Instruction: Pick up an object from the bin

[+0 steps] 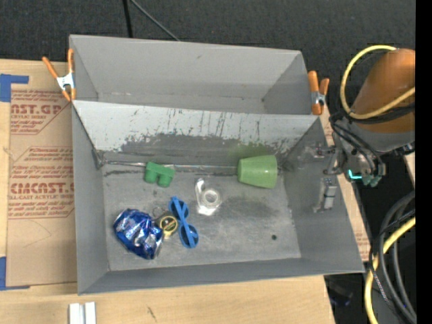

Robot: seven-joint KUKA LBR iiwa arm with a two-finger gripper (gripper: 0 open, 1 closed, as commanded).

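Observation:
My gripper point(328, 189) hangs over the bin's right wall, with nothing seen in it. The thing nearest to it is a light green cup point(257, 171) lying on its side at the back of the floor, well to the gripper's left. Further left, near the middle, lies a small clear-and-white plastic piece point(208, 200).
A small green block point(159, 173) lies at the back left. At the front left, a blue looped plastic piece point(183, 224), a small dark and yellow ring point(167, 224) and a crumpled blue wrapper point(138, 233) lie close together. The arm with its yellow cables stands right of the bin.

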